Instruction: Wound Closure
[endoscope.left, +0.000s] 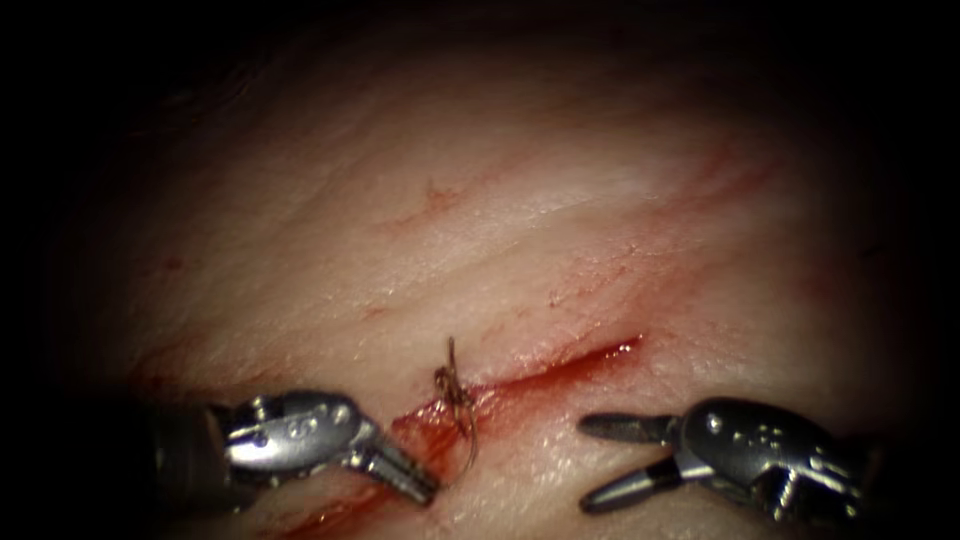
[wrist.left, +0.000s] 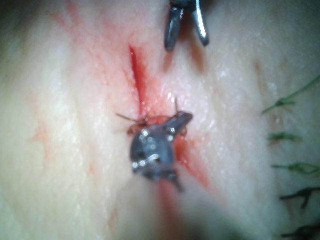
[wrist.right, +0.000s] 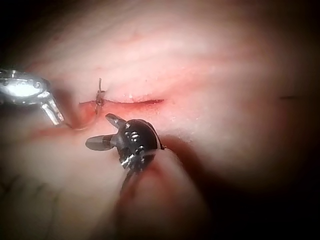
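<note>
The cut (endoscope.left: 560, 365) runs slanting across the tissue (endoscope.left: 520, 200), wet with red fluid. A knotted stitch (endoscope.left: 455, 385) crosses it, one thread tail (endoscope.left: 451, 350) standing up and another (endoscope.left: 470, 450) curving down. My left tool (endoscope.left: 425, 488) lies left of the knot with its jaws shut on the end of the lower tail. My right tool (endoscope.left: 590, 465) rests right of the cut, jaws open and empty. From the left wrist the shut jaws (wrist.left: 180, 120) sit against the knot (wrist.left: 145, 120). The right wrist view has the open jaws (wrist.right: 97, 131) below the knot (wrist.right: 100, 97).
Red streaks (endoscope.left: 440, 195) mark the tissue above the cut. Several dark and green thread ends (wrist.left: 282, 105) lie in a row on the tissue in the left wrist view. The right tool's open jaws (wrist.left: 185, 30) appear there beyond the cut (wrist.left: 137, 75).
</note>
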